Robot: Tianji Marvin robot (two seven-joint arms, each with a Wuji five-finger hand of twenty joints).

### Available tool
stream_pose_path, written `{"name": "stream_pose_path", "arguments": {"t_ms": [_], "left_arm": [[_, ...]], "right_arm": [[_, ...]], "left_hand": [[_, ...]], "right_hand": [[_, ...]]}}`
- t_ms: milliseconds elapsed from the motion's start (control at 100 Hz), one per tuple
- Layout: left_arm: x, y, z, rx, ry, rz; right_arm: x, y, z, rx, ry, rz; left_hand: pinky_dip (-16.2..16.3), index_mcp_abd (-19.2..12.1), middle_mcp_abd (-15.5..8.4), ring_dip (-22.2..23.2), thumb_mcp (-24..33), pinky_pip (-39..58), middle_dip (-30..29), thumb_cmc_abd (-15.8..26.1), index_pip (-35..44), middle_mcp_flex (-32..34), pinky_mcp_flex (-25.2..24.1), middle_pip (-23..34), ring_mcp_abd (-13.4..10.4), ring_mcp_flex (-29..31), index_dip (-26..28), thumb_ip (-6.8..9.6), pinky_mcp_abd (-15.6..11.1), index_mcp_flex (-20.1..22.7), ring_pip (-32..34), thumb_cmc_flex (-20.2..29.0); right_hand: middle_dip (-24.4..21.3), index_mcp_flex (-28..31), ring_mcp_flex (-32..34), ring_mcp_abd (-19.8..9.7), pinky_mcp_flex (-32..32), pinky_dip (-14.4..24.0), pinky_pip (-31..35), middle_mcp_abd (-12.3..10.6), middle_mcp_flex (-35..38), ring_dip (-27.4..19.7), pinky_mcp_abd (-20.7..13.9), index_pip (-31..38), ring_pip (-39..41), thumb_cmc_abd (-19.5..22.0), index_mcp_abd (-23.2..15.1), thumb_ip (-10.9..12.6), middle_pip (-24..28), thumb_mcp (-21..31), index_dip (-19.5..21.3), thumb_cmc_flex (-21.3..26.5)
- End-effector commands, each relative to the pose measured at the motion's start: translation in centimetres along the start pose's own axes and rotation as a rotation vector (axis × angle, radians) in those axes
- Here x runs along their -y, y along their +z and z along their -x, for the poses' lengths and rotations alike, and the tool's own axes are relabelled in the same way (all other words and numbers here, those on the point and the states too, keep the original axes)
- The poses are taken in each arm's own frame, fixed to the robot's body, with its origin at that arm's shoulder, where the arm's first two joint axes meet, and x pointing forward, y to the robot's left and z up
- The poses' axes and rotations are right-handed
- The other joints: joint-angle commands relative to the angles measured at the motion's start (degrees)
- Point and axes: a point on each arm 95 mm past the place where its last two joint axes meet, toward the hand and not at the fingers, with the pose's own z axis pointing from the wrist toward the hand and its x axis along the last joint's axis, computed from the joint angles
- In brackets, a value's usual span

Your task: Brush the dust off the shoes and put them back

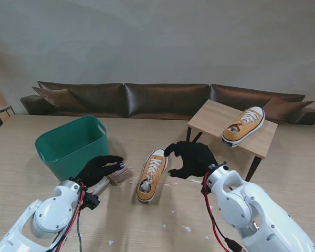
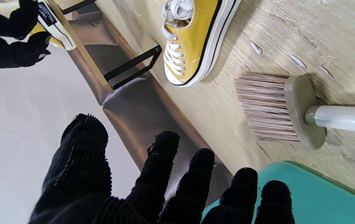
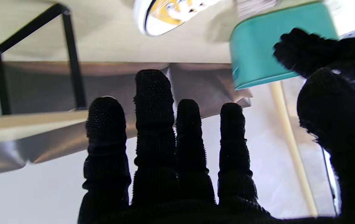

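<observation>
One yellow sneaker (image 1: 151, 176) (image 2: 190, 40) (image 3: 162, 15) lies on the table between my hands, toe pointing away from me. A second yellow sneaker (image 1: 243, 126) (image 2: 51, 21) sits on the small wooden rack (image 1: 262, 142). The brush (image 1: 118, 176) (image 2: 271, 109) lies on the table left of the near sneaker, bristles toward it. My left hand (image 1: 100, 168) (image 2: 152, 186) hovers over the brush handle (image 2: 345, 119) with fingers spread, holding nothing. Beside the near sneaker's toe, on its right, my right hand (image 1: 191, 157) (image 3: 171, 155) is open and empty.
A green plastic basket (image 1: 71, 144) (image 2: 320, 193) (image 3: 274, 53) stands at the left, just beyond my left hand. The rack's black legs (image 1: 254, 168) (image 3: 71, 56) stand beyond my right hand. Small white scraps (image 1: 186, 228) dot the table near me. A brown sofa (image 1: 163, 100) runs behind.
</observation>
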Motion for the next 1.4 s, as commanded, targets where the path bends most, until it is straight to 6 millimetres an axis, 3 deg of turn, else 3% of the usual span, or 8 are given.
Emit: {"name": "stream_pose_path", "arguments": {"t_ms": [0, 190, 580, 920, 1390], "left_arm": [[-0.3, 0.0, 0.0, 0.003, -0.008, 0.023], [-0.4, 0.1, 0.0, 0.006, -0.010, 0.027], [-0.5, 0.1, 0.0, 0.012, -0.011, 0.034], [-0.5, 0.2, 0.0, 0.014, -0.011, 0.040], [-0.5, 0.2, 0.1, 0.018, -0.009, 0.042]], "right_arm": [[-1.8, 0.0, 0.4, 0.015, -0.026, 0.019], [-5.3, -0.6, 2.1, 0.102, -0.089, 0.035], [-10.5, -2.6, 4.5, 0.272, -0.220, 0.025], [-11.3, -3.9, 6.1, 0.408, -0.319, -0.016], [-9.9, -2.6, 9.3, 0.575, -0.410, -0.062]], "left_hand": [[0.32, 0.03, -0.14, -0.61, -1.12, -1.07, 0.00, 2.66, 0.06, 0.06, -1.07, -0.19, -0.77, -0.86, 0.10, 1.54, -2.02, 0.84, -0.83, 1.33], [0.33, 0.14, 0.04, -0.60, -1.07, -1.07, 0.01, 2.68, 0.08, 0.12, -1.07, -0.20, -0.78, -0.81, 0.11, 1.55, -2.00, 0.90, -0.81, 1.41], [0.35, 0.37, 0.18, -0.59, -1.07, -1.07, 0.02, 2.75, 0.17, 0.25, -1.09, -0.17, -0.79, -0.80, 0.15, 1.54, -2.05, 1.18, -0.81, 1.34], [0.40, 0.64, 0.34, -0.56, -1.03, -1.03, 0.04, 2.75, 0.26, 0.42, -1.06, -0.13, -0.70, -0.70, 0.20, 1.55, -1.99, 1.48, -0.78, 1.38], [0.39, 0.90, 0.42, -0.54, -1.02, -1.06, 0.06, 2.81, 0.40, 0.67, -1.09, -0.10, -0.61, -0.57, 0.30, 1.54, -2.06, 1.93, -0.75, 1.25]], "right_hand": [[0.92, -1.45, -1.21, 0.96, -2.25, 0.90, 0.38, -1.13, 1.33, -0.03, 2.06, -0.64, -0.56, 1.83, 0.10, 1.46, 0.18, -1.50, -1.64, -2.69], [3.03, -1.35, -0.43, 1.18, -2.36, 1.28, 0.28, -1.94, 1.86, 0.50, 2.34, -2.04, -0.34, 2.72, 1.67, 1.56, 0.85, -4.62, -2.00, -4.11], [14.47, 0.40, 1.42, -0.49, -1.42, 2.92, 1.79, -3.36, 1.62, 3.52, 2.00, -3.09, 6.17, 1.69, 2.59, 1.40, 9.58, -6.13, 0.07, -5.85], [20.68, 1.85, 5.01, -2.93, 1.44, 3.47, 4.45, -3.72, 2.44, 5.45, 1.60, -1.80, 12.36, 0.03, 6.92, 1.02, 13.84, -4.60, 1.75, -6.80], [22.21, 2.40, 6.05, -4.38, 2.51, 3.67, 6.31, -3.10, 1.73, 6.12, 1.22, -1.21, 15.50, -2.27, 9.84, 0.94, 14.38, -2.48, 1.44, -5.75]]}}
